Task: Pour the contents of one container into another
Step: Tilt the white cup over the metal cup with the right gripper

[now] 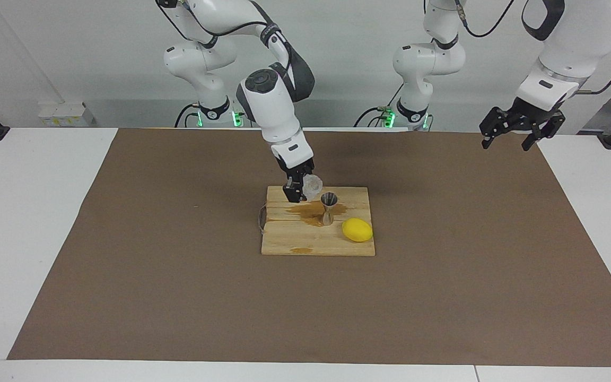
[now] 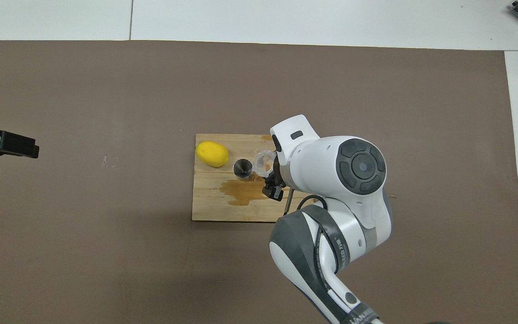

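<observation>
My right gripper [image 1: 304, 190] [image 2: 269, 173] is shut on the clear faceted glass tumbler [image 1: 313, 186] [image 2: 263, 162], holding it tilted above the wooden board, its mouth right beside the rim of the steel jigger [image 1: 329, 208] [image 2: 243, 168]. The jigger stands upright on the board [image 1: 305, 240] [image 2: 214, 207] at the edge of a brown spill [image 1: 308, 213] [image 2: 243, 192]. My left gripper [image 1: 512, 129] [image 2: 5, 144] waits open in the air over the mat's side at the left arm's end, holding nothing.
A yellow lemon [image 1: 357, 229] [image 2: 212, 154] lies on the board beside the jigger, toward the left arm's end. A brown mat [image 1: 178, 297] covers the table. A thin metal handle sticks out from the board's edge at the right arm's end.
</observation>
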Tool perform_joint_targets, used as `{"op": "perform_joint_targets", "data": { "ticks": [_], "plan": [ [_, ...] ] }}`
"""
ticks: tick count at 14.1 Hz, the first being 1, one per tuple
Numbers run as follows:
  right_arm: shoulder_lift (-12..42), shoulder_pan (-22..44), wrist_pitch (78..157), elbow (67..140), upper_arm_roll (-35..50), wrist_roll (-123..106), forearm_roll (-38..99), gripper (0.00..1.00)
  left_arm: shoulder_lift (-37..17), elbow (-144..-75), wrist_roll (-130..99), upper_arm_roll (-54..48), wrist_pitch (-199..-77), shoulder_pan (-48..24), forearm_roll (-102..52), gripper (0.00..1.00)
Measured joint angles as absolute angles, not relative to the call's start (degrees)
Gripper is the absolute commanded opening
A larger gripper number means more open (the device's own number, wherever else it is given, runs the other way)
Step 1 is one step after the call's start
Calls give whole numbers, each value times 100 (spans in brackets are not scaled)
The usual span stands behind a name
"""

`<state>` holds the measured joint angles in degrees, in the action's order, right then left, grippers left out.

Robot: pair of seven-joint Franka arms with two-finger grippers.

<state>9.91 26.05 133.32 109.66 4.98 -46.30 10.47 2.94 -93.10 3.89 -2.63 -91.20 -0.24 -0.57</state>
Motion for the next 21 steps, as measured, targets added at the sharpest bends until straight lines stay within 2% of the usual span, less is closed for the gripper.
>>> {"op": "perform_joint_targets", "data": {
  "ticks": [4, 15, 21],
  "plan": [
    [1148, 2649, 12922, 10615, 498, -4383, 599, 54, 294, -9312, 389, -263, -9120, -24, -57, 100],
    [1458, 2868, 12573, 10236, 495, -4068, -286, 54, 293, -9325, 389, -273, -9122, -25, -57, 100],
    [1820, 3017, 11901, 9551, 494, -4015, -712, 54, 289, -9327, 389, -285, -9123, -26, -57, 100]
  ]
}}
